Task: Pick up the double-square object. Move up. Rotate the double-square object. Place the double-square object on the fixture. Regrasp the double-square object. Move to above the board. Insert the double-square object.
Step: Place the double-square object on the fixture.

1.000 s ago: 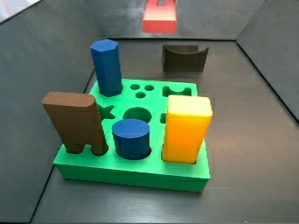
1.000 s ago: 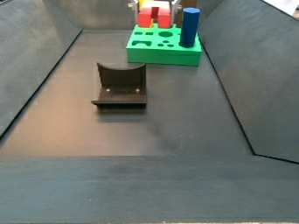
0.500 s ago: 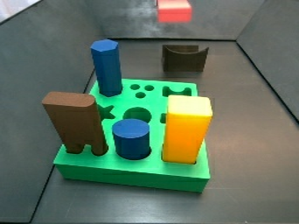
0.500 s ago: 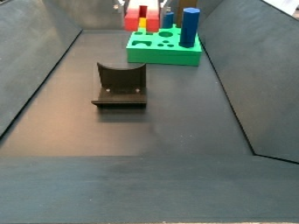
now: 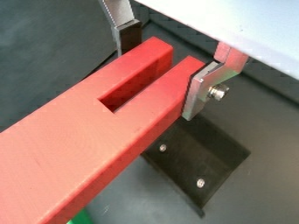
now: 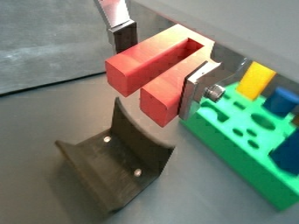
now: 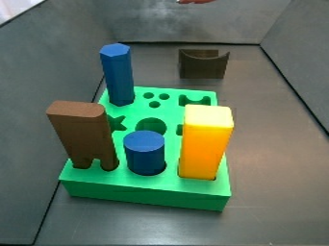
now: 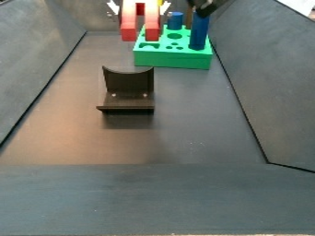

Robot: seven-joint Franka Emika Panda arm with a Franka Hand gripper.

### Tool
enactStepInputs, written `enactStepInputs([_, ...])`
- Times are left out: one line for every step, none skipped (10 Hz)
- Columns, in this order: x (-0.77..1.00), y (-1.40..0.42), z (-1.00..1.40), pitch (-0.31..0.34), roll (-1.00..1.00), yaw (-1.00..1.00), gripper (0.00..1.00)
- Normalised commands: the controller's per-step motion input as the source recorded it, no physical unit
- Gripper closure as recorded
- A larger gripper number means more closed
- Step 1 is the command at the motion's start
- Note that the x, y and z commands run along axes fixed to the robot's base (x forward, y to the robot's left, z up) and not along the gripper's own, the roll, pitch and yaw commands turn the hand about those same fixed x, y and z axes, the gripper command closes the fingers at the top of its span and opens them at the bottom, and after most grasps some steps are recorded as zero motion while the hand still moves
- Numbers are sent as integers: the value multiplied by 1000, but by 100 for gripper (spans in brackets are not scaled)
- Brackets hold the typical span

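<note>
The red double-square object [image 5: 111, 114] sits clamped between the silver fingers of my gripper [image 5: 163, 63], which is shut on it; its long groove faces the camera in both wrist views. The same red piece [image 6: 158, 70] hangs in the air above the dark fixture [image 6: 117, 166]. In a side view the double-square object [image 8: 133, 20] is held nearly level, high near the green board [image 8: 172, 57], and behind the fixture [image 8: 125, 89]. Only its lower edge [image 7: 199, 2] shows in a side view, above the fixture [image 7: 202, 63]. The board [image 7: 148, 187] lies in front.
On the board stand a blue hexagonal post [image 7: 117, 72], a brown notched block [image 7: 80, 135], a blue cylinder [image 7: 144, 154] and a tall yellow block [image 7: 206, 142]. Sloping dark walls [image 8: 37, 83] close in the floor on both sides.
The gripper has moved sideways with the red piece, which has almost left the top of a side view. The piece has also turned and now tilts slightly.
</note>
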Motion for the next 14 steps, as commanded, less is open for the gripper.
enactStepInputs([497,59,-13,167,-548,-75,100])
enactStepInputs([461,58,-13,154,-442,-88,100])
enactStepInputs([389,42,-10,129,-269,-98,100])
enactStepInputs([345,40,-4,118,-225,-100,100])
enactStepInputs([251,46,-9,93,-194,-90,100])
enactStepInputs([187,46,-13,85,-179,-85,100])
enactStepInputs([114,67,-1000,50,-1000,-80,100])
enactStepInputs([107,75,-1000,45,-1000,-87,100])
enactStepInputs([116,77,-1000,66,-1000,-92,100])
enactStepInputs([125,79,-1000,82,-1000,-95,100])
enactStepInputs([140,87,-1000,108,-1000,-110,100])
enactStepInputs([145,92,-1000,115,-1000,-123,100])
enactStepInputs([159,101,-1000,103,-775,-137,100])
enactStepInputs([167,107,-1000,94,-667,-141,100])
